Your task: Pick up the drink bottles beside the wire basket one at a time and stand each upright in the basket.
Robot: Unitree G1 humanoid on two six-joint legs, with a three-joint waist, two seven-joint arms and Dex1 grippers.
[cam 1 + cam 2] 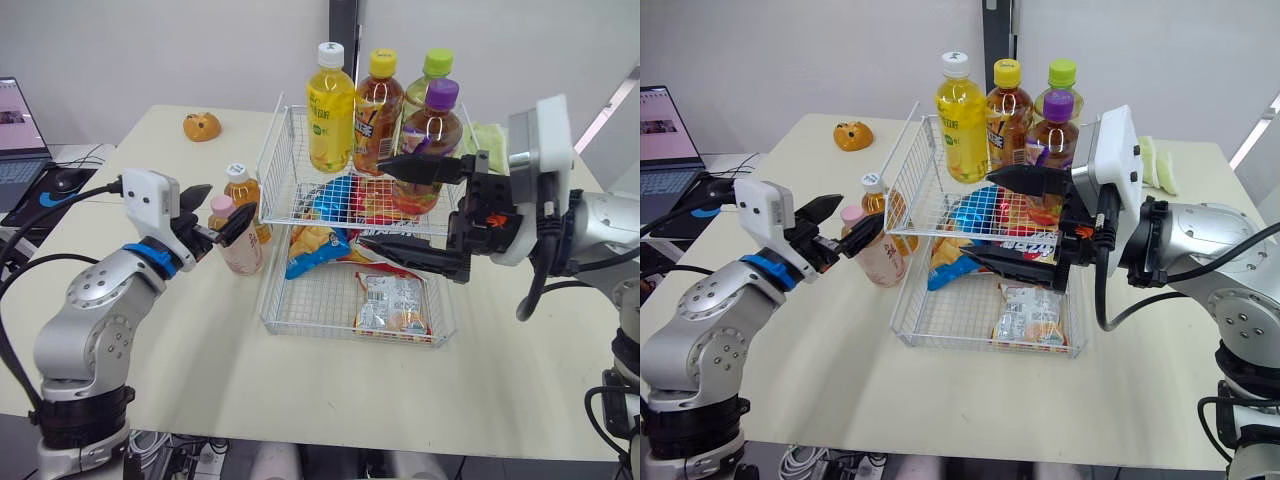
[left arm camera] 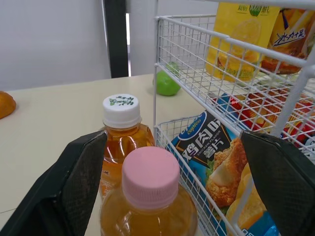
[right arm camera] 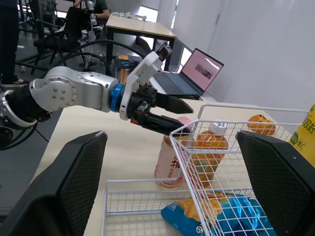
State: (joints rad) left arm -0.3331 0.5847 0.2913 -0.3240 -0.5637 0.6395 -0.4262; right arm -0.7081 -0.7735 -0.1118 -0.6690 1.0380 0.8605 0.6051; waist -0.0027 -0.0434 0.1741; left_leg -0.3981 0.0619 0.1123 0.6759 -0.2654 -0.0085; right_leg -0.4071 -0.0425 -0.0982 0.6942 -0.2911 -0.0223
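- Head views: a two-tier wire basket [image 1: 310,300] stands in the middle of the pale counter [image 1: 190,350].
- Four bottles [image 1: 330,110] stand upright at the far end of its upper tier, capped white, yellow, green and purple.
- Snack bags [image 1: 393,305] lie in the lower tier.
- Two more bottles stand on the counter just beside the basket, on the robot's left. They are a pink-capped bottle [image 1: 243,252] nearer the robot and a white-capped bottle [image 1: 243,190] right behind it.
- The left claw [image 1: 228,202] is level with the pink cap, spread very wide, with one finger on each side of the neck.
- The right claw [image 1: 372,202] hangs over the basket's near right part. It is spread very wide and holds nothing.
- An orange toy [image 1: 202,126] sits far back on the counter, and a laptop [image 1: 20,130] stands off to the left.
- Left wrist view: the pink cap sits between the two fingers [image 2: 74,191] with a gap showing on each side, so nothing is gripped. The white-capped bottle stands upright close behind, next to the basket's wire wall.
- Right wrist view: this claw's own fingers stand far apart and empty. Across the basket, the left claw brackets the top of the pink-capped bottle, with the white-capped bottle just beside it.
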